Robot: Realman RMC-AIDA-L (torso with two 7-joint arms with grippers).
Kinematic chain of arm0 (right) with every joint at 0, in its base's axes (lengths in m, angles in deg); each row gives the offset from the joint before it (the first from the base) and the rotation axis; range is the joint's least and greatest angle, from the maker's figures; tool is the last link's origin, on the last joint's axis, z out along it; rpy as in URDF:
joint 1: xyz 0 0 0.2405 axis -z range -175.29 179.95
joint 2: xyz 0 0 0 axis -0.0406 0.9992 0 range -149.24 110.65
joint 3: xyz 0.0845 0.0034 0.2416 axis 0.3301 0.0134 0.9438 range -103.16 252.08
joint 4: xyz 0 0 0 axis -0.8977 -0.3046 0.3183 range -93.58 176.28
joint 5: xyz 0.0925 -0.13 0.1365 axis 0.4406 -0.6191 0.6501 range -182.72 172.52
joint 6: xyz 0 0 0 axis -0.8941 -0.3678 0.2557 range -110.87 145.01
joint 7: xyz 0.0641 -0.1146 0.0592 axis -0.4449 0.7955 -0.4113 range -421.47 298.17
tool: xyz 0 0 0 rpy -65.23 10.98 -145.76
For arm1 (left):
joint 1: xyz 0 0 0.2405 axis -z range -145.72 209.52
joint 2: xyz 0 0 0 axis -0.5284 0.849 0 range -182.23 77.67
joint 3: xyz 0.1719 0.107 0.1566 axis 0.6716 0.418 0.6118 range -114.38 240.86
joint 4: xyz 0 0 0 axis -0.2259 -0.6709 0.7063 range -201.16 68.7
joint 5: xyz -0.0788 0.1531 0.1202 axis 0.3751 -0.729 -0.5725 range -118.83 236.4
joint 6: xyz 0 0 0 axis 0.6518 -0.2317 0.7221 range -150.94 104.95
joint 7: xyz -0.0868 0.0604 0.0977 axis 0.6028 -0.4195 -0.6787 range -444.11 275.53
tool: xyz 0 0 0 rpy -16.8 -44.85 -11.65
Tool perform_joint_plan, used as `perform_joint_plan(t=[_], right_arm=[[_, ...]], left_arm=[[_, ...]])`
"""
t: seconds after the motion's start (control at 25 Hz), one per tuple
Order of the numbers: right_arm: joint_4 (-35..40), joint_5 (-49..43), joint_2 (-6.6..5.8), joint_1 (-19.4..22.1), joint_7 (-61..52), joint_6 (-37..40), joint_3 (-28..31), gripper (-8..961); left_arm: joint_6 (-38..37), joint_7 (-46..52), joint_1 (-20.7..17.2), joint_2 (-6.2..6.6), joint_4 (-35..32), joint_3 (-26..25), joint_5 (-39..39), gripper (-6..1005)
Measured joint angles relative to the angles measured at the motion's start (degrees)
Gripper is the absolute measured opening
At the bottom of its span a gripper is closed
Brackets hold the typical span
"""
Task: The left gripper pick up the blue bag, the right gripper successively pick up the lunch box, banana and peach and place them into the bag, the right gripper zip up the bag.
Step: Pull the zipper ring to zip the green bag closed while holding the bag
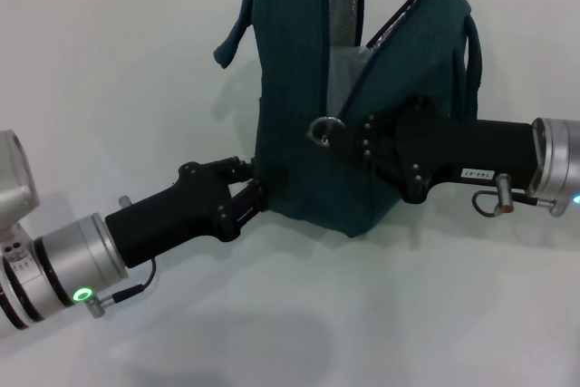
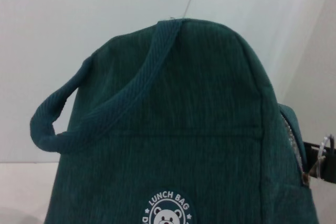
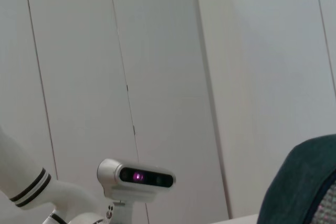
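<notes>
Head view: blue bag (image 1: 308, 133) upright on the white table (image 1: 136, 70), mouth partly agape with foil lining showing; left gripper (image 1: 258, 189) closing on its lower side panel, right gripper (image 1: 349, 133) at the ring zip pull (image 1: 323, 130), fingers apparently closed about it though hard to confirm — by judgement the zipping step, with lunch box, banana and peach nowhere visible, presumably inside. Left wrist view: only the bag's handle (image 2: 79, 108), logo (image 2: 167, 209) and the ring at the edge, with the right gripper's fingertips. Right wrist view: a corner of bag and the other arm with its camera; next, a steady pull of the ring along the zip track against the left hold.
</notes>
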Motion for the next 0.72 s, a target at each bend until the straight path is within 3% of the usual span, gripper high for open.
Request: perform_joint_plan(t=[0.72], right_arm=[[0.5,7.2,0.00,0.8,0.1,3.3,-0.3,9]], left_arm=[[1.5,-0.1,0.5,0.06,-0.1,4.4,-1.3,100]])
